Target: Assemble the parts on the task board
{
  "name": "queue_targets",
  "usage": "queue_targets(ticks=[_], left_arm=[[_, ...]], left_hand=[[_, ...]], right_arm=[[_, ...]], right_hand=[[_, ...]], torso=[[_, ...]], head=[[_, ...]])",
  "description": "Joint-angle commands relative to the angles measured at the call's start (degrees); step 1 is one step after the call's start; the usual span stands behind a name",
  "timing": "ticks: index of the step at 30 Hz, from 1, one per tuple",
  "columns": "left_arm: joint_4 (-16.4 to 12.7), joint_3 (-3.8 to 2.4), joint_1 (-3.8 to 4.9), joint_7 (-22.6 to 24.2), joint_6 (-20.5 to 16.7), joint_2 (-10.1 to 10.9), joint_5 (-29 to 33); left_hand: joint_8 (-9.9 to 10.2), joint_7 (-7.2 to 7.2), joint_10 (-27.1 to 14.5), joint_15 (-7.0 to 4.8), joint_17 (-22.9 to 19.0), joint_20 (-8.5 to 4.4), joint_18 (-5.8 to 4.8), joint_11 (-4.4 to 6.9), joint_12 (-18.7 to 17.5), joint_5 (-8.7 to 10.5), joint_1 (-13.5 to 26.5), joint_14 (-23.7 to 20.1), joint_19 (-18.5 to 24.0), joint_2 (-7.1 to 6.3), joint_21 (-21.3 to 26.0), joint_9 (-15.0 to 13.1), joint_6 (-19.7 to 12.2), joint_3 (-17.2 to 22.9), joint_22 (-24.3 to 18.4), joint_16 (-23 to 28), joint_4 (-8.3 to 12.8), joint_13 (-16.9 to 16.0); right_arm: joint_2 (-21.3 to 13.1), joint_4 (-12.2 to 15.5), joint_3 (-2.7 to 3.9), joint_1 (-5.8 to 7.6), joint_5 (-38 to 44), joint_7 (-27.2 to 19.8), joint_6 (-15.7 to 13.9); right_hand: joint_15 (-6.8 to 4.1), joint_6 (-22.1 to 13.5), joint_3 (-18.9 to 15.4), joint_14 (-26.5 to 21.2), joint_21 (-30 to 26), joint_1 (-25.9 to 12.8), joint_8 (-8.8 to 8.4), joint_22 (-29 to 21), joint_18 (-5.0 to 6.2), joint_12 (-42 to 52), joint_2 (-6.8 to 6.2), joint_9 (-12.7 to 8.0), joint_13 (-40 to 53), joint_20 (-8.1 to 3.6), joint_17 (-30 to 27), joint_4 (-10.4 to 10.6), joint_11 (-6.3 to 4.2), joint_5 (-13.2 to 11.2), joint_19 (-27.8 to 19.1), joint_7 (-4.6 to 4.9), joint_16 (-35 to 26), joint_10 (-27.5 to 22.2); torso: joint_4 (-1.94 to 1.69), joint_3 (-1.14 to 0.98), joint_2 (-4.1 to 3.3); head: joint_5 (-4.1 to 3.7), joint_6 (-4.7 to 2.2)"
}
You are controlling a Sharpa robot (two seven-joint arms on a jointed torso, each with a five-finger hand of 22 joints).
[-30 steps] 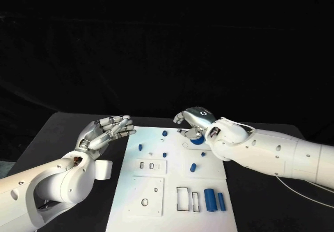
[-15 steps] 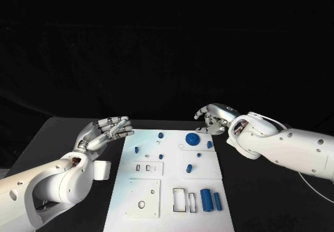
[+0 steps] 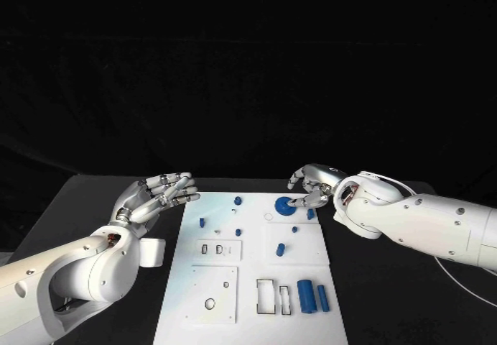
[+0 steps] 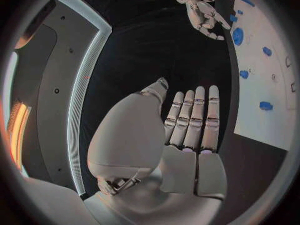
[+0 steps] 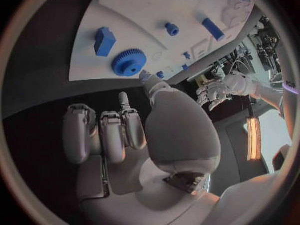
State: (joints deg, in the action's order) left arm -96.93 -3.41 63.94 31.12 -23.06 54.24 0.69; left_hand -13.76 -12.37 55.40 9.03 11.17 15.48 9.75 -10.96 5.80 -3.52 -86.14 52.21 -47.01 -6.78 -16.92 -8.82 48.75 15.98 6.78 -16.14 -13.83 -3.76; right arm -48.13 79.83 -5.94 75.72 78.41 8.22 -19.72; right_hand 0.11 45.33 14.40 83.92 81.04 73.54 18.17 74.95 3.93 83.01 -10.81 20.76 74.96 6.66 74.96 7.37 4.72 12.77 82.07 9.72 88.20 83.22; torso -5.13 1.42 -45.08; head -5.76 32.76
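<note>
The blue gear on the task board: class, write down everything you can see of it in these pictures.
The blue gear is a round, flat, plastic-looking wheel with fine teeth around its rim and a raised hub at its centre. It lies flat near the far end of the white task board, beside a small blue block. The right hand is close beside it; whether a fingertip touches it cannot be told.

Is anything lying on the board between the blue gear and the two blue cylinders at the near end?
Yes. In the head view, between the blue gear and the two blue cylinders, a small blue peg and an upright blue part sit on the task board.
</note>
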Motion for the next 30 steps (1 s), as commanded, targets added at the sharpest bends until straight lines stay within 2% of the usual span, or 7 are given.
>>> queue_targets(ticks=[1, 3, 8, 30], left_arm=[[-0.07, -0.04, 0.06, 0.27, 1.11, -0.17, 0.18], [-0.05, -0.04, 0.06, 0.26, 1.12, -0.18, 0.18], [-0.03, -0.04, 0.06, 0.27, 1.12, -0.17, 0.18], [-0.06, -0.04, 0.06, 0.23, 1.12, -0.11, 0.18]], left_hand=[[0.32, -1.74, 0.07, 0.02, 0.07, -0.02, 0.80, -0.30, -0.19, 0.24, 0.14, -0.50, -0.21, -0.45, -0.21, 0.06, -0.07, 0.42, -0.09, 0.21, 0.05, 0.07], [0.32, -1.74, 0.07, 0.02, 0.07, -0.02, 0.80, -0.30, -0.19, 0.24, 0.14, -0.50, -0.21, -0.45, -0.21, 0.06, -0.07, 0.42, -0.09, 0.21, 0.05, 0.07], [0.32, -1.74, 0.07, 0.02, 0.07, -0.02, 0.80, -0.30, -0.19, 0.24, 0.14, -0.50, -0.21, -0.45, -0.21, 0.06, -0.07, 0.42, -0.09, 0.21, 0.05, 0.07], [0.36, -1.71, 0.13, 0.04, 0.08, -0.01, 0.79, -0.30, -0.31, 0.25, 0.16, -0.58, -0.24, -0.47, -0.17, 0.08, -0.05, 0.51, -0.16, 0.33, 0.09, 0.05]], right_arm=[[0.55, -0.85, -0.03, -0.41, -1.75, 0.25, 1.59], [0.86, -1.22, -0.04, -0.65, -1.94, 0.12, 1.58], [1.47, -1.65, -0.06, -1.17, -2.20, -0.18, 1.56], [2.99, -3.95, -0.12, -2.30, -2.18, -0.70, 2.34]], right_hand=[[0.43, -0.45, 0.00, 5.06, 0.40, 0.68, 0.28, 2.94, -1.00, 0.24, 0.02, 0.06, 5.82, -0.12, 10.03, 0.32, 0.02, 0.44, 0.35, -0.10, 0.24, 0.55], [0.43, -0.45, 0.00, 5.06, 0.40, 0.68, 0.28, 2.94, -1.00, 0.24, 0.02, 0.06, 5.82, -0.12, 10.03, 0.32, 0.02, 0.44, 0.35, -0.10, 0.24, 0.55], [0.46, -0.51, 0.07, 5.08, 0.47, 0.88, 0.45, 3.05, -1.02, 0.38, 0.12, 0.09, 6.00, -0.09, 10.15, 0.39, 0.04, 0.60, 0.39, -0.07, 0.29, 0.60], [0.49, -0.08, 1.12, 5.13, 0.77, 1.84, 1.44, 3.57, -1.10, 1.04, 0.89, 0.22, 6.88, -0.01, 10.45, 0.51, 0.03, 0.99, 0.61, -0.11, 0.43, 0.99]], torso=[[-0.12, 0.12, 0.01], [-0.15, 0.10, -0.01], [-0.07, 0.18, 0.02], [-0.08, 0.14, 0.03]], head=[[0.04, 0.20], [-0.02, 0.26], [0.12, 0.40], [0.32, 0.76]])
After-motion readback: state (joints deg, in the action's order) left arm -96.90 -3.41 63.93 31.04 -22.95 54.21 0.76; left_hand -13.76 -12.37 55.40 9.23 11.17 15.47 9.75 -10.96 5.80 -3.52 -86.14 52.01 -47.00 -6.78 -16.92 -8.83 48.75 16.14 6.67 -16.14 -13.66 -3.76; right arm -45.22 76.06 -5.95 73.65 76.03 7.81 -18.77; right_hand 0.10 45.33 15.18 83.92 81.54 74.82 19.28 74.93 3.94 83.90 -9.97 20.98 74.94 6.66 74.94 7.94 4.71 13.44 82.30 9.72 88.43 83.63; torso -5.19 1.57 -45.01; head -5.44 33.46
